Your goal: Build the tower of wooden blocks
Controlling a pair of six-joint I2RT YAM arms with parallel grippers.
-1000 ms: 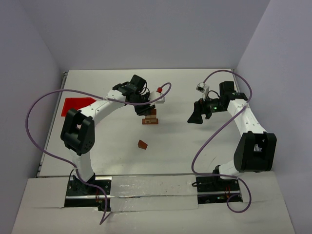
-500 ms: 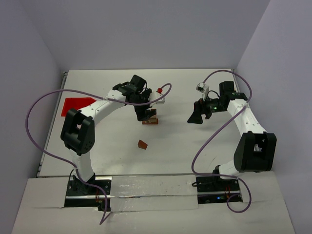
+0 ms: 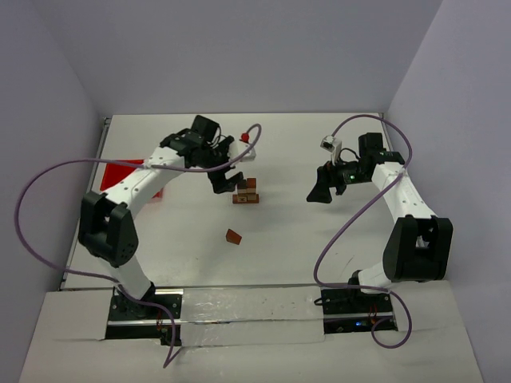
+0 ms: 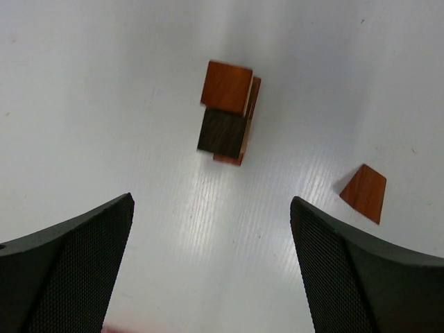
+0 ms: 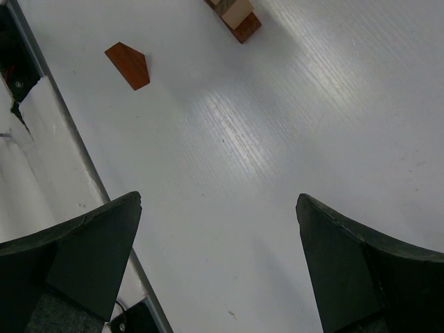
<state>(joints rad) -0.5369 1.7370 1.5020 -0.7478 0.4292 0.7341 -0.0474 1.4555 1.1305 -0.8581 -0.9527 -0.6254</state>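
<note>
Top external: wood block tower point(image 3: 247, 191) upright

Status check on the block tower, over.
Left gripper open, empty, just left of the wood block tower. Right gripper open, empty, off right. Tower standing; one wedge block loose nearer the bases. Nothing blocking it.

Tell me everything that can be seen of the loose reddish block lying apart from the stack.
The loose block is a small reddish-brown piece that looks like smooth wood. Its outline is roughly a trapezoid, narrower at one end. It lies on the white table by itself, nearer the arm bases than the tower and clearly apart from it. Only the table touches it, and it casts a short shadow beside itself.
</note>
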